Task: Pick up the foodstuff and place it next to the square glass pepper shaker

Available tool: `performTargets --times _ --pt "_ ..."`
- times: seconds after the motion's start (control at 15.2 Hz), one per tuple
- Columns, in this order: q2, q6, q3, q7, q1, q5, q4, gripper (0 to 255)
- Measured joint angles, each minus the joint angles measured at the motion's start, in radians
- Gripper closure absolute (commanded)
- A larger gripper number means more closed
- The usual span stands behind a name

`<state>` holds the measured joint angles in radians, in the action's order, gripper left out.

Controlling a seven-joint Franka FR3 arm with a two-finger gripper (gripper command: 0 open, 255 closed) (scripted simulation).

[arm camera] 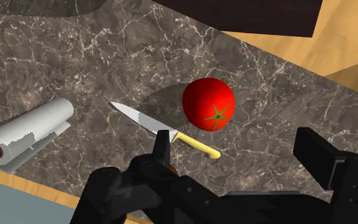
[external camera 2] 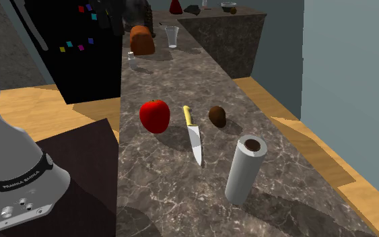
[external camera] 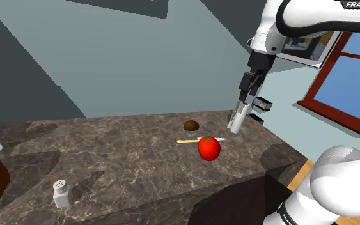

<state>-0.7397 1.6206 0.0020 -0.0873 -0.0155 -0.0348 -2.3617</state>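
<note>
We see: jaws spread, empty | round red tomato (external camera: 209,148) beside yellow-handled knife (external camera: 191,140) | pale square shaker (external camera: 61,192) well apart

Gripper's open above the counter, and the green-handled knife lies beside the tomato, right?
No: the knife has a yellow handle, not green, as the wrist view shows. The gripper is open above the counter, and the knife lies beside the tomato.

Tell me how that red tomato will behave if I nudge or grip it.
The tomato looks round and smooth, so it will probably roll if nudged, perhaps against the knife lying close beside it. Its curved skin may slip between the open gripper's fingers; a centred grip seems safer.
</note>
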Motion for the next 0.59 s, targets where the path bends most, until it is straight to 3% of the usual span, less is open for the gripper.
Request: performTargets --times 0.2,0.59 --pt "0.007 0.040 -0.030 -0.049 -0.003 -0.011 -0.025 0" --pt "0.093 0.242 -0.160 -0.281 -0.026 -0.041 -0.108 0"
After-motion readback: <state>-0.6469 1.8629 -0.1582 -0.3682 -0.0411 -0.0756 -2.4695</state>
